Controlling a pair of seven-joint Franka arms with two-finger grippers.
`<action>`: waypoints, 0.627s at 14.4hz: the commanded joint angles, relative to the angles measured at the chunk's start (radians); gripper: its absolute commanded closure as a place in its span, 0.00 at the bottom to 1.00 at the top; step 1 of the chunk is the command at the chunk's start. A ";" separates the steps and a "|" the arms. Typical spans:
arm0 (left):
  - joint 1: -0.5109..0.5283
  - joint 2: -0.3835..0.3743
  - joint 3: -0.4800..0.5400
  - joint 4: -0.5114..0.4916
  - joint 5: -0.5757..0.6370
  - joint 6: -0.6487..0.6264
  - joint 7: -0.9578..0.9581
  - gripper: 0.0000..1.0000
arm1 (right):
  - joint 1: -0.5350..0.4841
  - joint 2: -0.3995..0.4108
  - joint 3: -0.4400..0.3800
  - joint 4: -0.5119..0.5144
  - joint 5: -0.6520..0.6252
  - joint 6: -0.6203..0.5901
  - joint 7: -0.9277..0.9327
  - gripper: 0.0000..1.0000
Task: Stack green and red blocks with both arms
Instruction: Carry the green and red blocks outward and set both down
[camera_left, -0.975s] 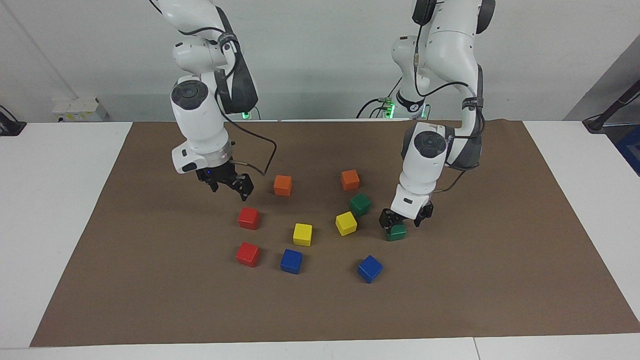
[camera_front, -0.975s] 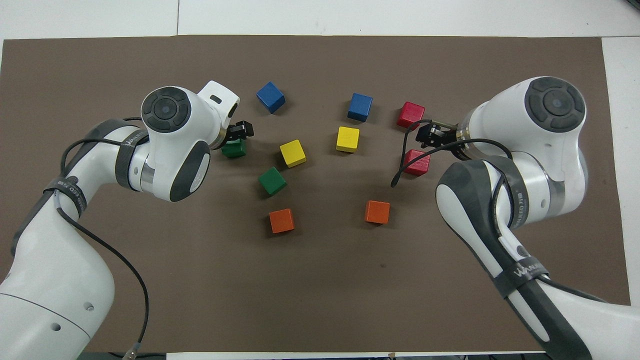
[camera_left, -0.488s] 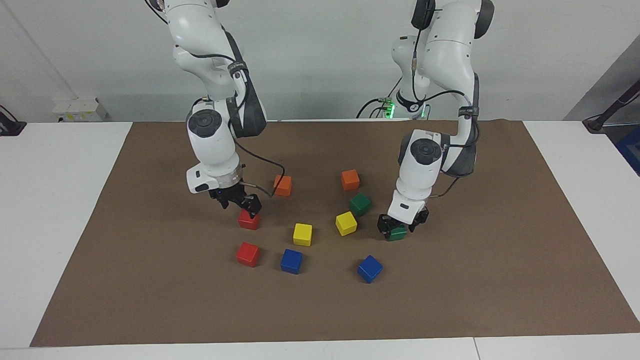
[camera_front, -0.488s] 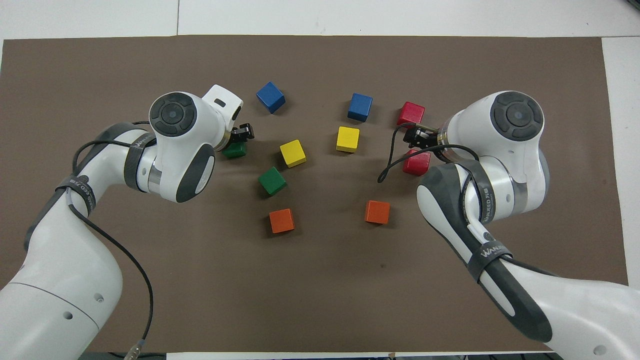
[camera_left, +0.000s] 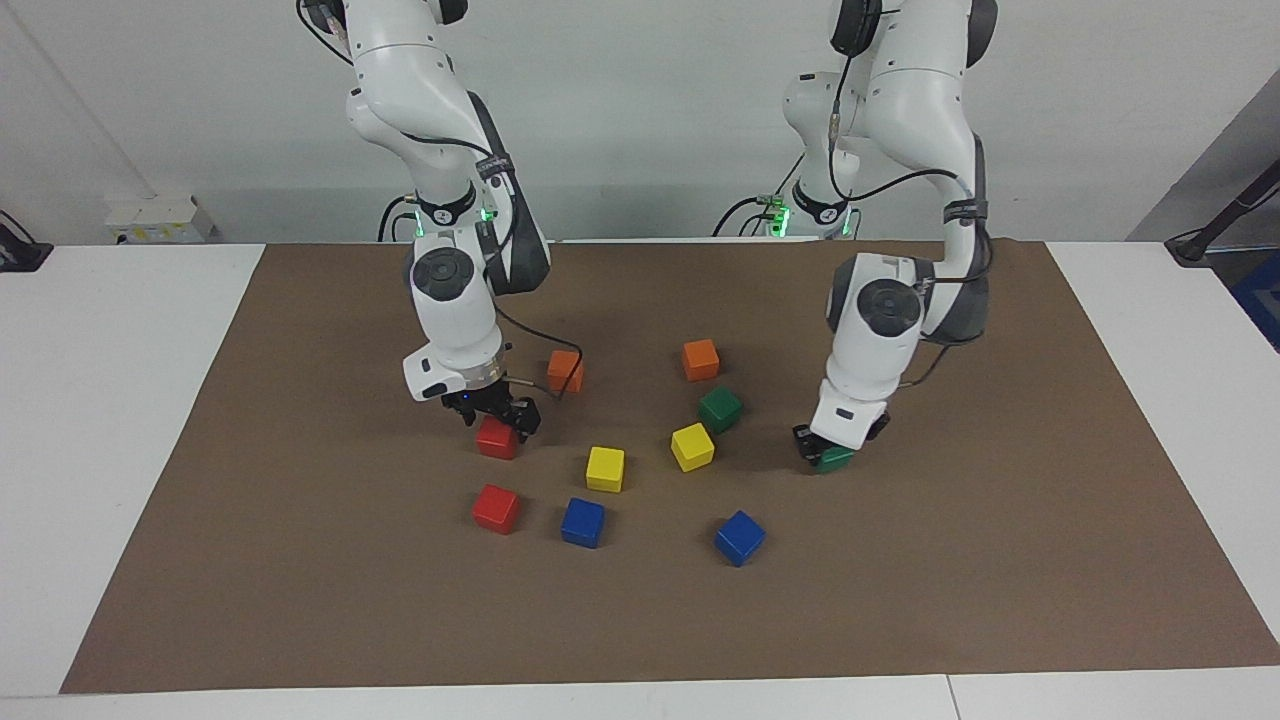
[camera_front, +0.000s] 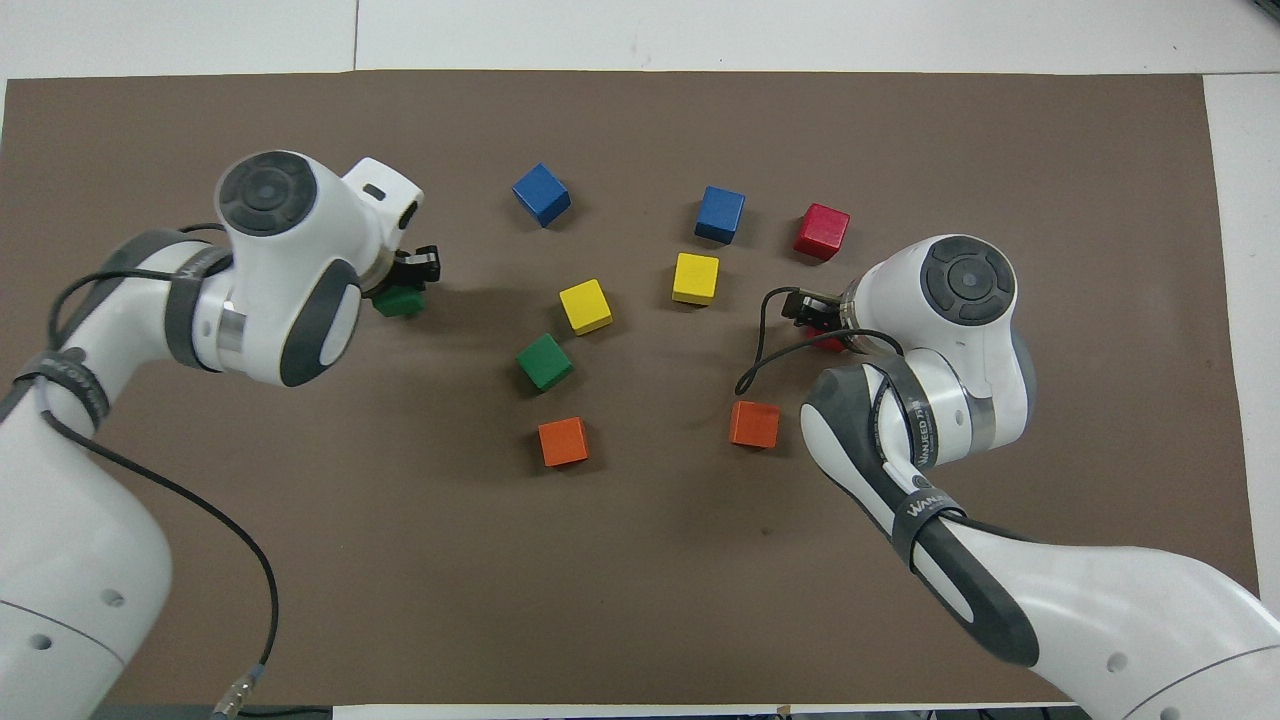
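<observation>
My left gripper (camera_left: 828, 452) is shut on a dark green block (camera_left: 836, 459), low over the brown mat toward the left arm's end; the overhead view shows this green block (camera_front: 400, 302) under the left gripper (camera_front: 407, 285). The second green block (camera_left: 720, 408) lies beside a yellow cube. My right gripper (camera_left: 500, 418) is down on a red block (camera_left: 495, 443), open, with a finger on either side. From overhead that red block (camera_front: 827, 345) is almost hidden by the right gripper (camera_front: 812, 322). Another red block (camera_left: 496, 508) lies farther from the robots.
Two orange cubes (camera_left: 565, 370) (camera_left: 701, 359) lie nearest the robots. Two yellow cubes (camera_left: 605, 468) (camera_left: 692, 446) sit mid-mat. Two blue cubes (camera_left: 583, 522) (camera_left: 740, 537) lie farthest out. The brown mat (camera_left: 950, 580) covers a white table.
The left gripper closed on the green block and carried it toward the left arm's end. The right gripper came down from above the mat onto the nearer red block.
</observation>
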 joint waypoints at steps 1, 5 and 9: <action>0.123 -0.032 -0.011 -0.020 0.007 -0.012 0.214 1.00 | -0.001 0.016 -0.004 -0.010 0.017 0.039 -0.046 0.26; 0.207 -0.017 -0.011 -0.028 0.005 0.031 0.374 1.00 | -0.001 0.021 -0.004 -0.001 0.017 0.036 -0.048 1.00; 0.218 -0.015 -0.011 -0.065 -0.033 0.056 0.393 1.00 | -0.060 -0.052 -0.011 0.003 0.005 -0.050 -0.173 1.00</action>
